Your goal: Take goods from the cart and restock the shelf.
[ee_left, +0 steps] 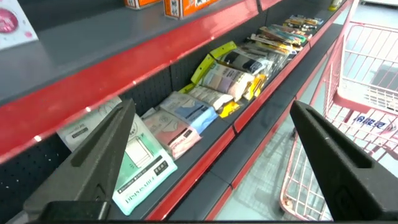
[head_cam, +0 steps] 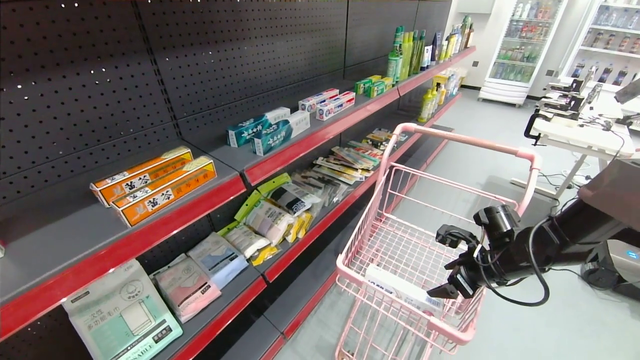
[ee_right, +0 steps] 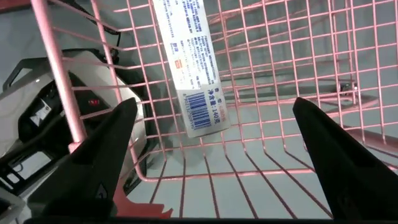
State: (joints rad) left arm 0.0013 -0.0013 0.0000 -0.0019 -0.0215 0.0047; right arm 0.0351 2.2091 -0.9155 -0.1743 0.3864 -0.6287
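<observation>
Two hands: I have both spread wide, and neither grips anything.
Right hand (head_cam: 445, 262): it hangs at the cart's near end, just above the rim. In my right wrist view (ee_right: 214, 106) the dark fingers (ee_right: 106, 162) stand far apart, with the wire basket beyond them.
Left hand (ee_left: 211, 106): it faces the lower tier of the shelf, and the cart's pink wires (ee_left: 367, 56) are off to one side.
Toothpaste box (head_cam: 400, 290): a long white carton with blue print lies flat on the cart's wire floor against the near end. Its barcode end shows between my right fingers (ee_right: 189, 62). I cannot tell whether the lower finger touches it.
Cart (head_cam: 450, 145): this pink wire trolley is parked in the aisle just beside the shelf.
Shelf (head_cam: 150, 235): it is dark pegboard racking with red front edges and runs along my left.
Upper tier: two orange boxes (head_cam: 155, 182) lie side by side nearest me, with grey shelf bare to their left. Teal boxes (head_cam: 265, 130) come next, and green bottles (head_cam: 405, 50) stand near the far end.
Lower tier: soft packets (head_cam: 200, 275) lie in a row, also in the left wrist view (ee_left: 186, 121).
</observation>
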